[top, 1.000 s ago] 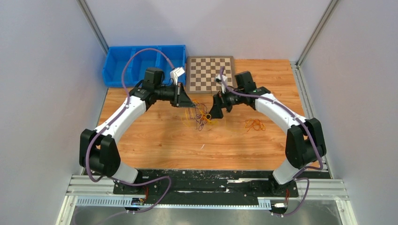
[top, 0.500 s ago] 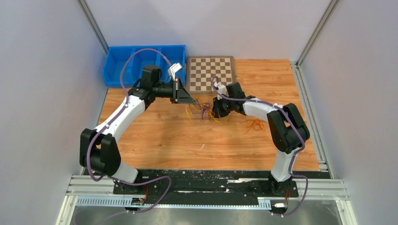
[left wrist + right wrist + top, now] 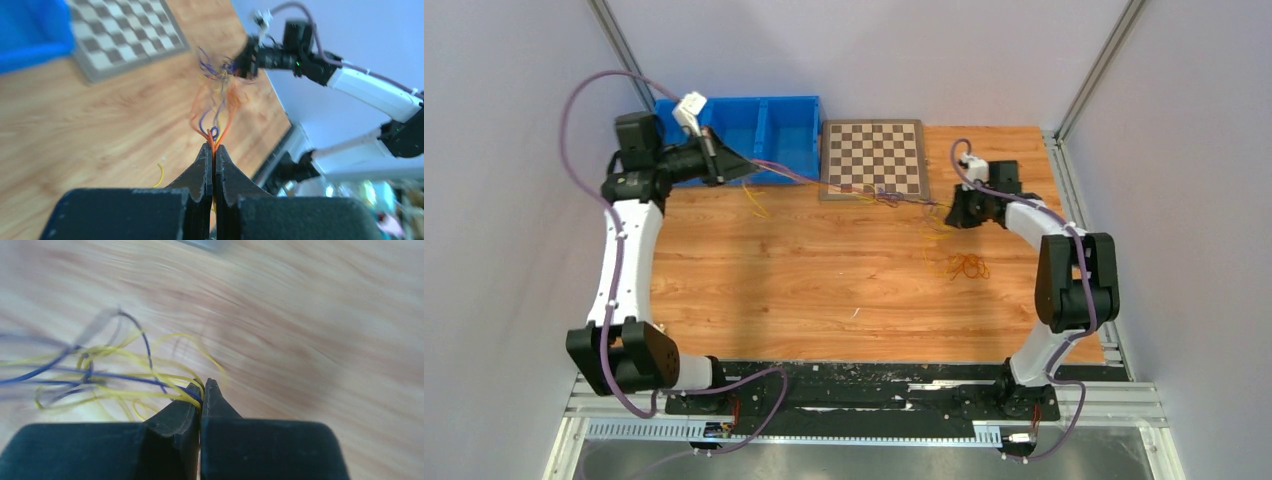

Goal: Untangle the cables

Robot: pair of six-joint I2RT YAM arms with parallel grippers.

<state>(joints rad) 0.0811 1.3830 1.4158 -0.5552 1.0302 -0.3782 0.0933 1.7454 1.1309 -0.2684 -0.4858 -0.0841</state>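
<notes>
left gripper [image 3: 746,166]: pressed fully closed; in its wrist view [image 3: 213,148] orange, yellow and purple strands are pinched between the tips.
right gripper [image 3: 952,212]: pressed closed as well [image 3: 201,392]; yellow and blue-purple strands are clamped at its tips.
cables [image 3: 874,195]: drawn into a thin line running from one gripper to the other and raised off the table [image 3: 804,290]; a knotted clump of purple, orange and yellow is seen nearer the right gripper than the left.
orange bundle [image 3: 967,266]: laid on the wood on the base side of the right gripper, near it but apart, gripped by neither tool.
yellow strand [image 3: 754,205]: seen just below the left gripper's tips; whether it hangs or lies flat cannot be told.
chessboard [image 3: 874,150]: placed beyond the stretched line, between the two grippers.
blue bin [image 3: 779,125]: placed just behind the left gripper.
</notes>
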